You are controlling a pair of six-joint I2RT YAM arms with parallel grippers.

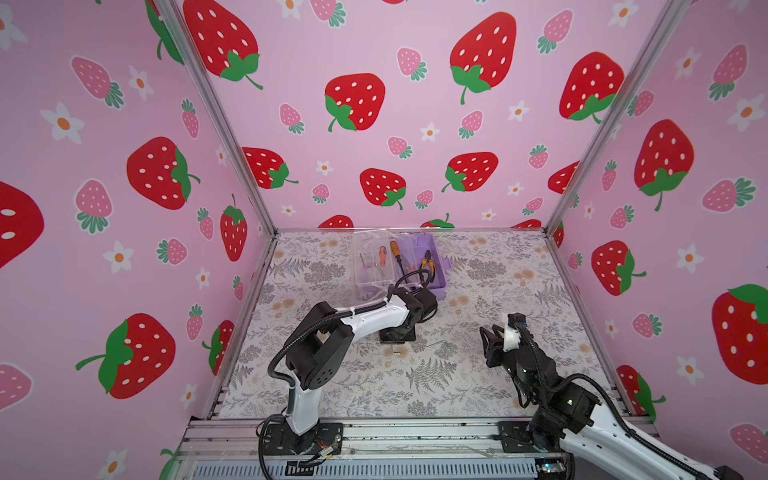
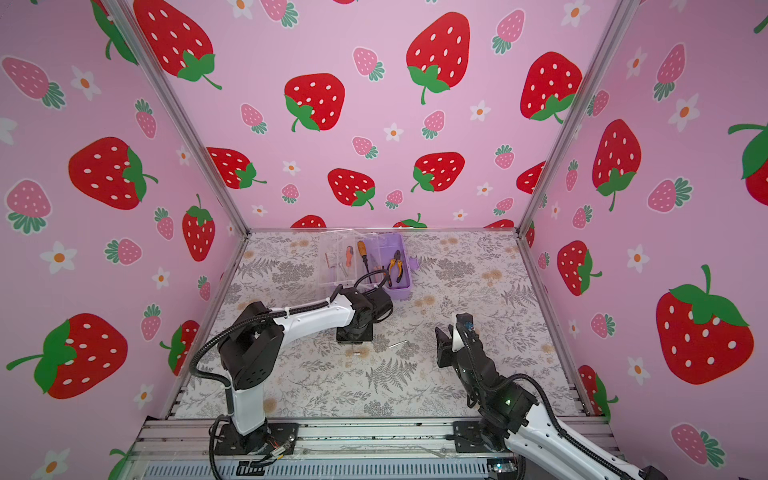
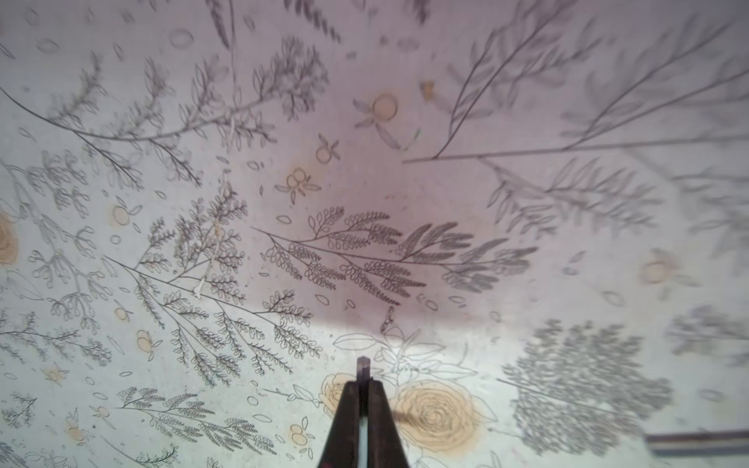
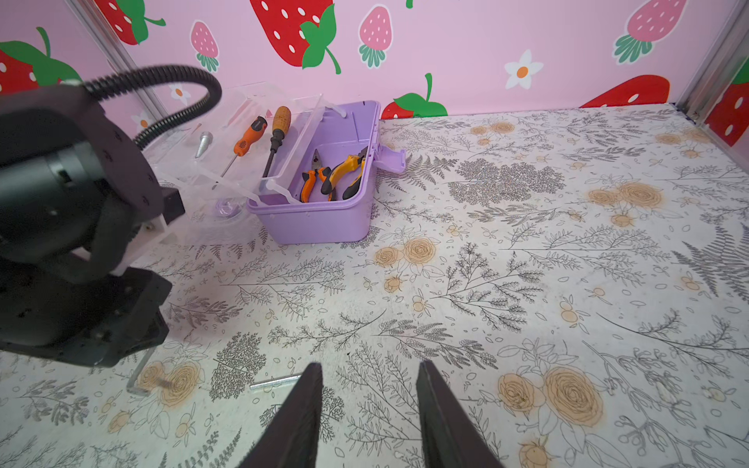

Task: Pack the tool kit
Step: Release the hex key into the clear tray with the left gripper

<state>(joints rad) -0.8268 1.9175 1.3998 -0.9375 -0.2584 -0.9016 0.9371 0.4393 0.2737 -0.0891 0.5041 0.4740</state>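
Left wrist view: the left fingers (image 3: 346, 417) are clenched on a silver hex key (image 3: 363, 366), whose short hexagonal end pokes out past their tips over the floral table (image 3: 527, 121). In both top views that arm points straight down at the middle of the table, in front of the lilac box (image 1: 439, 279). The right fingers (image 4: 302, 409) stand apart with nothing between them, hovering over the table further right. A second hex key (image 4: 274, 382) lies loose on the table between the two arms. The box sits near the back wall with its clear lid (image 4: 190, 174) laid open to the left. Two pairs of pliers (image 4: 346, 172) lie inside the box. An orange-handled screwdriver (image 4: 248, 137) lies on the lid. A yellow-handled screwdriver (image 4: 280, 121) lies beside it, its dark shaft reaching to the box's rim.
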